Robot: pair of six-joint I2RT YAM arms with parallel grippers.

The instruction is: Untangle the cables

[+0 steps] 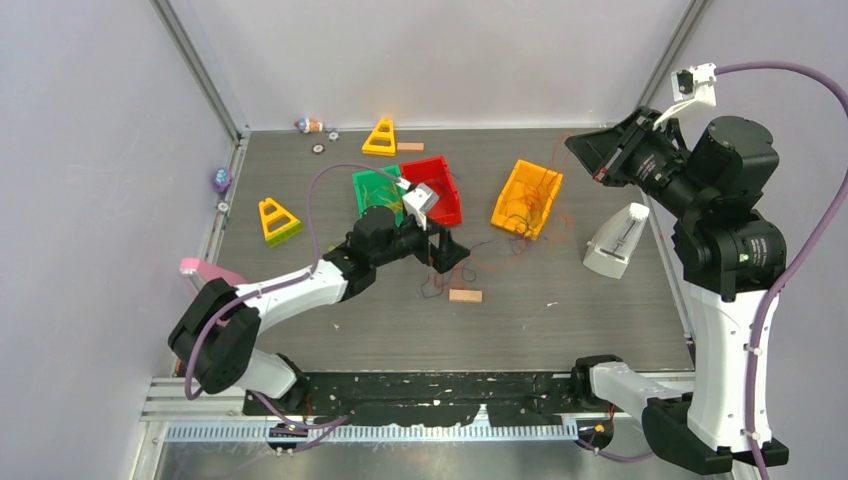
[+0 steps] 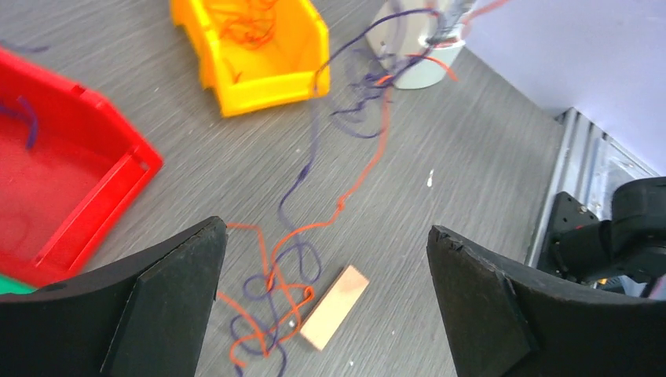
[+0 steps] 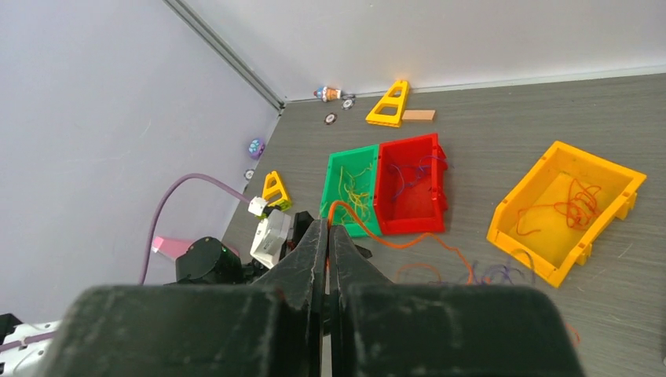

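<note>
A tangle of thin orange and purple cables (image 2: 271, 287) lies on the grey table between my left gripper's (image 2: 326, 236) wide-open jaws, well below them. In the top view the left gripper (image 1: 448, 252) hovers over these strands (image 1: 438, 285) in front of the red bin. More cables trail towards the yellow bin (image 1: 527, 197), which holds orange strands. My right gripper (image 3: 328, 226) is raised high at the right (image 1: 578, 147) and shut on one orange cable (image 3: 408, 243) that hangs down to the table. The green bin (image 3: 349, 188) holds yellow strands and the red bin (image 3: 408, 184) purple ones.
A small wooden block (image 2: 335, 306) lies right beside the tangle. A white device (image 1: 615, 242) stands right of the yellow bin. Two yellow triangular pieces (image 1: 381, 138) (image 1: 278, 220), a second block (image 1: 410, 147) and small toys lie at the back and left.
</note>
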